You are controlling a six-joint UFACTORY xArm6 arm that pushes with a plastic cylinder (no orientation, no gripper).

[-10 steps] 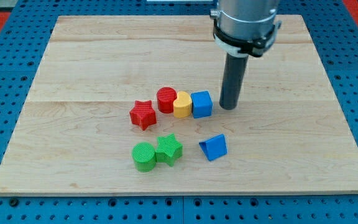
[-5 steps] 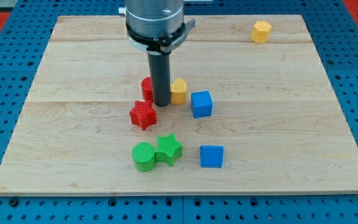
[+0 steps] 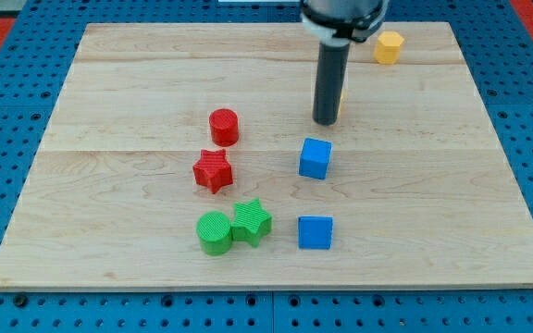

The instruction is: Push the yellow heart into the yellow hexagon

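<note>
Nearest the view's bottom sit a green cylinder (image 3: 214, 232) touching a green star (image 3: 251, 222), with a blue triangular block off to their right. Farther up lie a red star (image 3: 213, 170) and a blue cube (image 3: 315, 158), then a red cylinder (image 3: 224, 127). Beyond those, my tip (image 3: 325, 121) rests on the wooden board (image 3: 109, 102); there is no claw, only the rod. The yellow heart (image 3: 340, 95) shows as a sliver just right of the rod, mostly hidden. The yellow hexagon (image 3: 389, 46) sits near the top right, well apart.
</note>
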